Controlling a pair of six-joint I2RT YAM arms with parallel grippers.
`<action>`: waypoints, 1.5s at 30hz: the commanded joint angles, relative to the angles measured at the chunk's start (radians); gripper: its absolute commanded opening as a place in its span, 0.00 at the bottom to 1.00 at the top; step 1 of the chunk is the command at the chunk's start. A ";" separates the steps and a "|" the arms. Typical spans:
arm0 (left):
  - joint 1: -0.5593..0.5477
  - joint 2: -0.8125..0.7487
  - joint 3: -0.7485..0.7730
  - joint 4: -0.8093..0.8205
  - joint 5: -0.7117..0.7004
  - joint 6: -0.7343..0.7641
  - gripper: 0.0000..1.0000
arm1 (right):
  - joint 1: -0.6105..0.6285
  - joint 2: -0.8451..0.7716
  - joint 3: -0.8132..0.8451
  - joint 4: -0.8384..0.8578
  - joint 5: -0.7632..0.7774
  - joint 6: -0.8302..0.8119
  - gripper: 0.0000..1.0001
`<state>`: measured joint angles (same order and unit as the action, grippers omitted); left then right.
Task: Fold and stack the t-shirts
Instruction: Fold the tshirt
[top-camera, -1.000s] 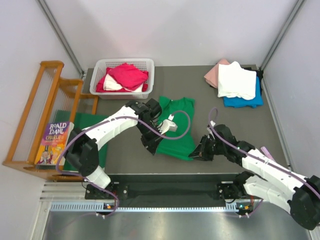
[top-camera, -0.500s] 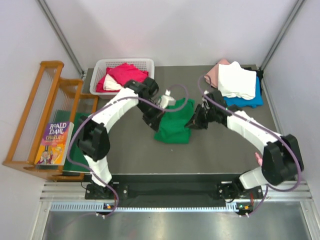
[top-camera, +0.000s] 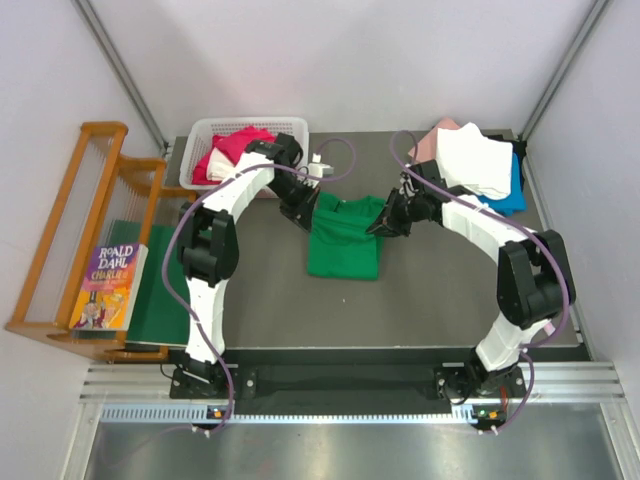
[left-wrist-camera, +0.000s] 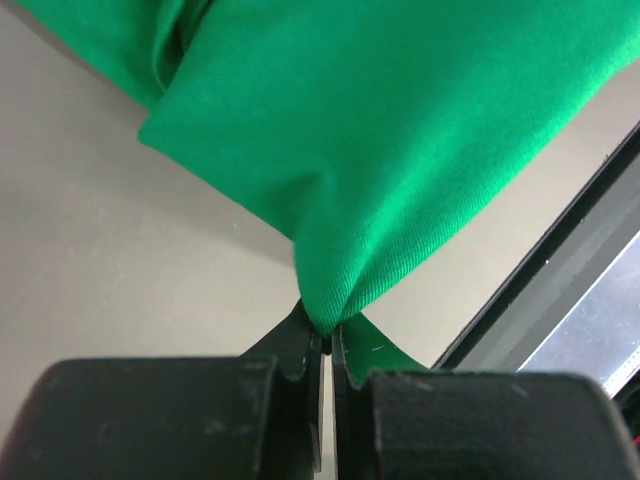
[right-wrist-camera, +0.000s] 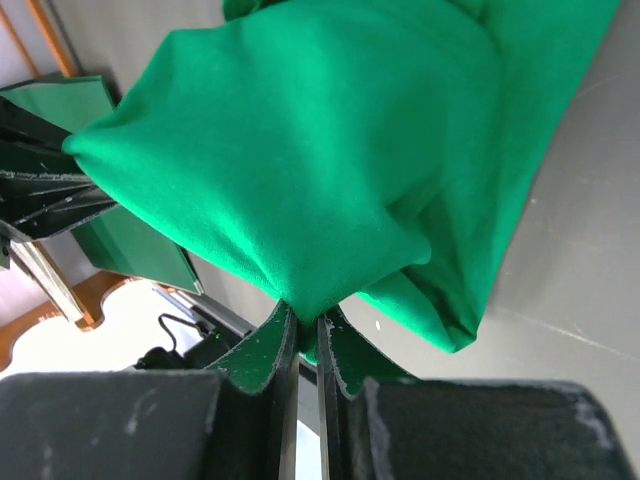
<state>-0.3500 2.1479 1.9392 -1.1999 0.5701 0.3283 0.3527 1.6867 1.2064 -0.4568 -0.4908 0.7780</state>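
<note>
The bright green t-shirt lies folded over on the grey table, mid-table. My left gripper is shut on its far left corner. My right gripper is shut on its far right corner. In the left wrist view a bunched point of green cloth runs into the closed left gripper. In the right wrist view the green cloth is likewise pinched in the right gripper. A folded stack of pink, white and blue t-shirts sits at the back right.
A white basket at the back left holds a red/magenta shirt and some white cloth. A wooden rack stands along the left edge with a book and a dark green mat beside it.
Both grippers carried the green shirt's near edge from the front of the table toward the back, doubling the shirt over itself. Both arms are now stretched far out.
</note>
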 joint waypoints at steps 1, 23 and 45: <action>0.008 0.026 0.092 -0.013 -0.006 -0.008 0.00 | -0.018 -0.024 0.000 0.049 -0.018 0.003 0.00; 0.005 0.191 0.176 0.131 -0.119 -0.074 0.12 | -0.175 0.346 0.180 0.156 -0.121 -0.043 0.01; 0.086 -0.064 0.077 0.085 -0.026 -0.041 0.23 | -0.215 0.317 0.415 -0.096 -0.054 -0.230 1.00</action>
<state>-0.3141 2.3035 2.0369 -1.0824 0.4736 0.2619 0.1410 2.1639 1.6619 -0.4854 -0.6456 0.6235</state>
